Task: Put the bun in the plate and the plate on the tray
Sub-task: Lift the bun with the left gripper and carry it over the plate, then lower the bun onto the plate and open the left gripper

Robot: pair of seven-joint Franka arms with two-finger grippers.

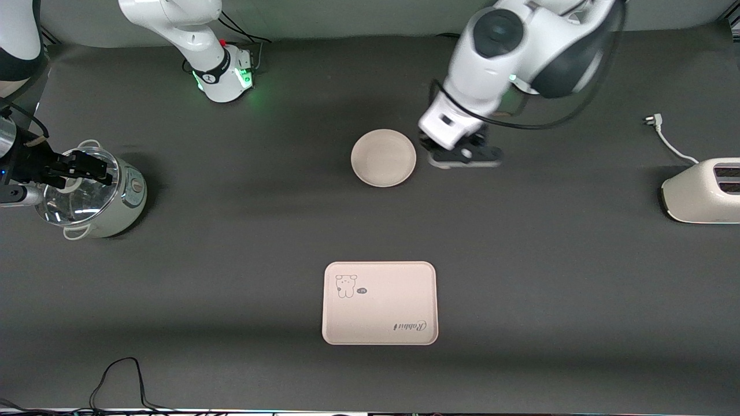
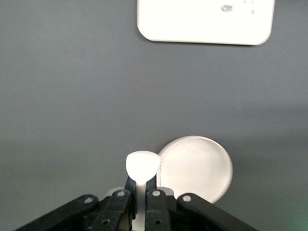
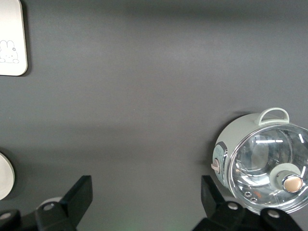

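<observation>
While pinched in the left hand (image 2: 141, 185), rounded off-white bun (image 2: 142, 166), beside plain cream plate (image 2: 197, 168), right hand (image 3: 144, 199) apart.

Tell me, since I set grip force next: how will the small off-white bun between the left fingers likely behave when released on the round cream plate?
The small off-white bun, pinched in the shut left gripper beside the round cream plate, looks light and probably soft, so a hard squeeze may dent it. Its rounded edges suggest it could roll; the plate's raised rim should likely stop it.
</observation>
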